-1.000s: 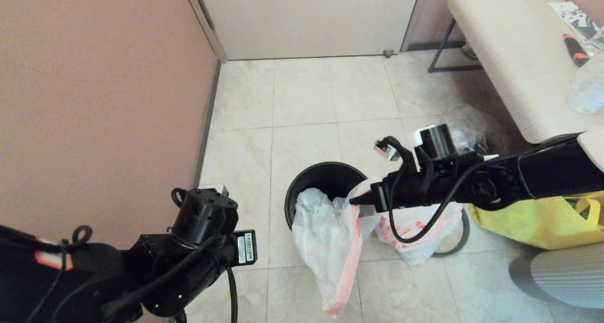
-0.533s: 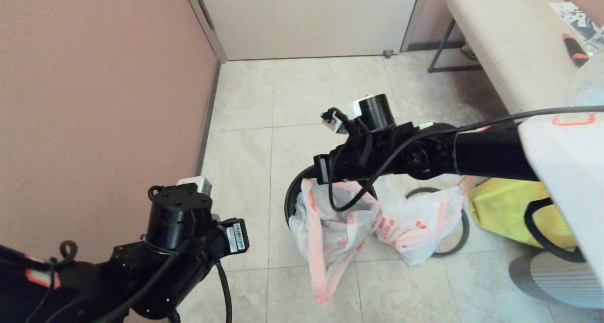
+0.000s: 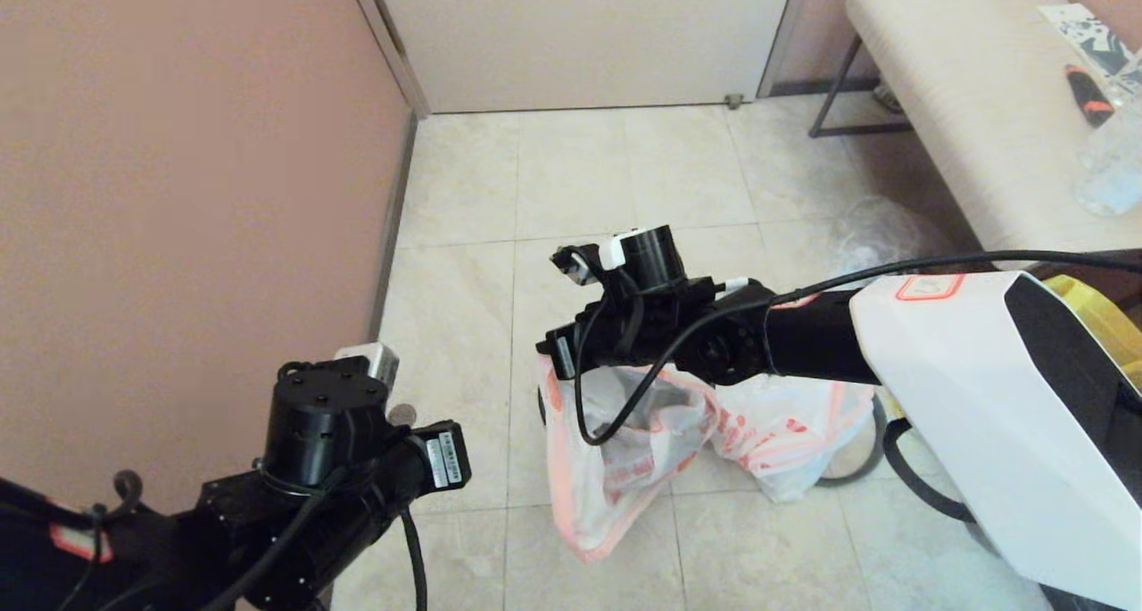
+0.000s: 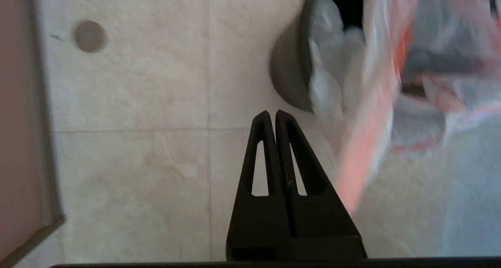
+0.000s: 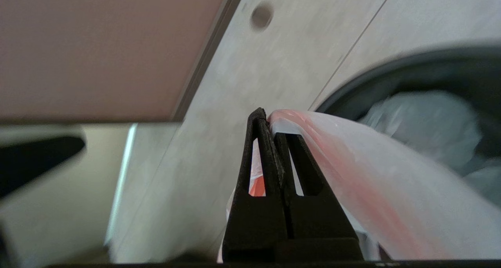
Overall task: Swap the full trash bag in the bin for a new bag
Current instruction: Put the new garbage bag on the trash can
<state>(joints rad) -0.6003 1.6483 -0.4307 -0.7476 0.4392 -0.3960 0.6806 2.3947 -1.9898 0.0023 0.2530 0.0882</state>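
The right arm reached in level from the right edge of the head view across the middle of the frame, its white forearm shell at lower right and its black wrist pointing toward the left. The right claw [image 5: 270, 121] was pinched tight on the orange-red hem of the new bag [image 3: 616, 441], which hung from it in the centre of the head view, mouth spread open, its lower end draping toward the floor [image 3: 571, 174] at lower centre. In the right wrist view the hem band ran out from the tips toward the right side of the frame, above the dark rim of the bin [image 5: 391, 70].

The bin [image 4: 289, 80] was mostly hidden behind the hanging bag in the head view; the left wrist view showed its dark side at upper centre, with pale plastic lying over its edge.

The full trash bag [image 3: 794, 433] sat on the floor just right of the new bag, right of centre, lumpy, with red print. A thin grey ring [image 3: 856, 473] lay on the floor beside it.

The left arm was bent at lower left of the head view, beside the pink wall [image 3: 178, 192]. The left claw [image 4: 273, 117] pointed down at the tiles, its tips pressed together with nothing between them
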